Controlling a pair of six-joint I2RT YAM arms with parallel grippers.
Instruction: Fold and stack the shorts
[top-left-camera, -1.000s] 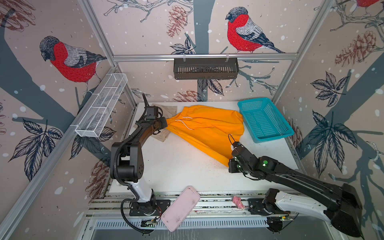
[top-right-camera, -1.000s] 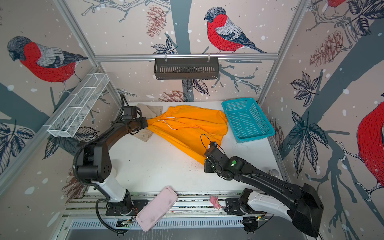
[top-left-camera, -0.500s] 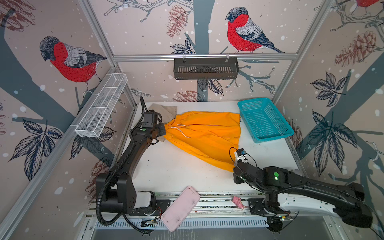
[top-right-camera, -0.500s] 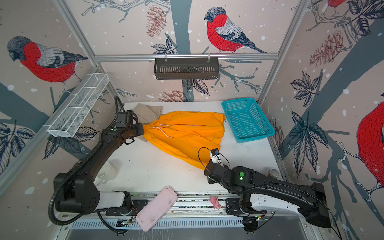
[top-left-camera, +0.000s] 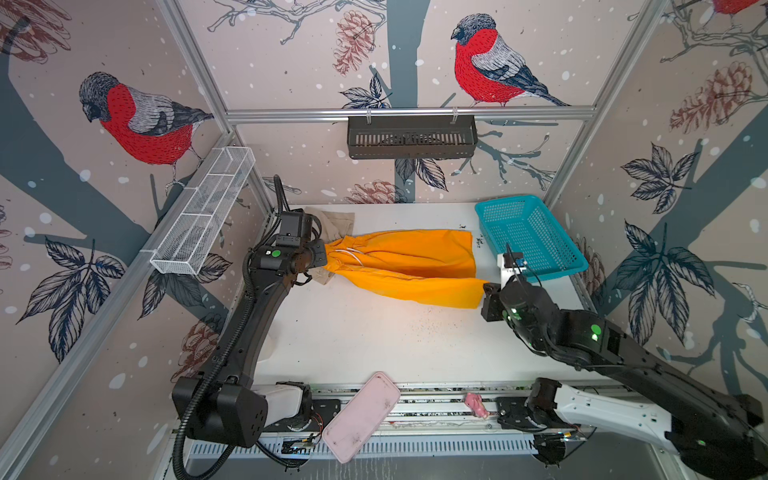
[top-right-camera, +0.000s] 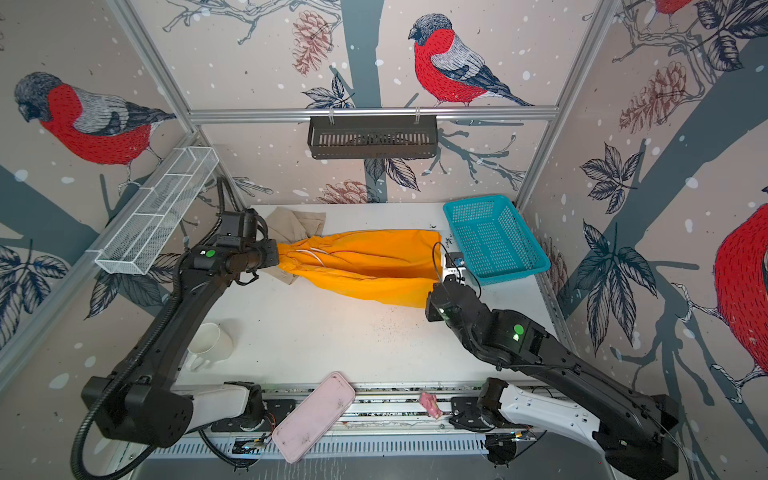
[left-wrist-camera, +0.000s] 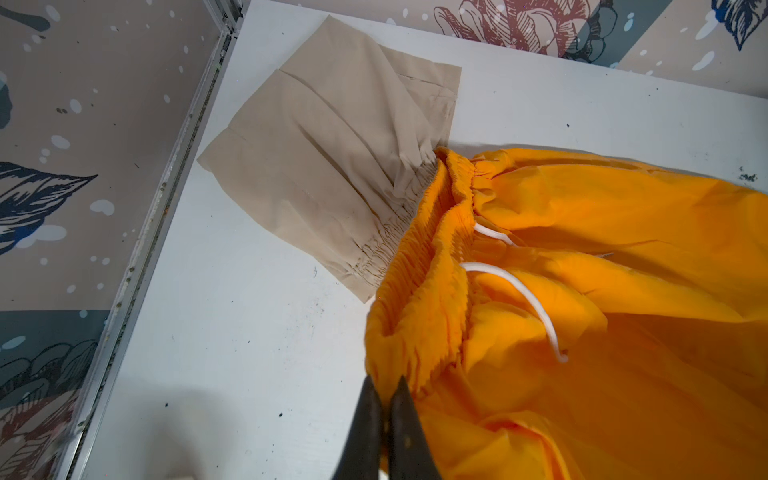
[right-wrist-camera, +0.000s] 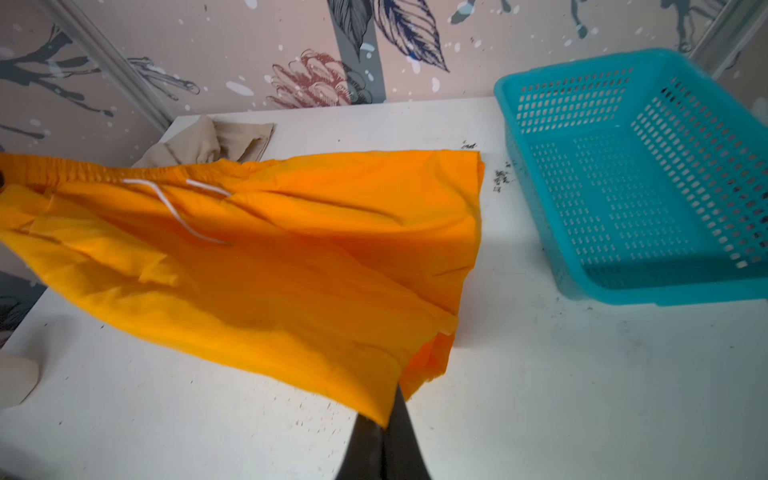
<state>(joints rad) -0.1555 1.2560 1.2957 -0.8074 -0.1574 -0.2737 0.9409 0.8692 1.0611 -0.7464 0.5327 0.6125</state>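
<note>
Left gripper (left-wrist-camera: 384, 384) and right gripper (right-wrist-camera: 395, 405) clamp orange shorts (top-left-camera: 399, 266) taut; hem pinch near basket (right-wrist-camera: 623, 291) looks thin and may slip.

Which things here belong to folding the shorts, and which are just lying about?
In the job: orange shorts, beige shorts, left gripper, right gripper.
Lying about: teal basket, white mug, pink case, black wall rack, white wire rack.

readable text: none | labels, brands: none legible | numbers, signs: none legible | views checked: both top views, both wrist views
</note>
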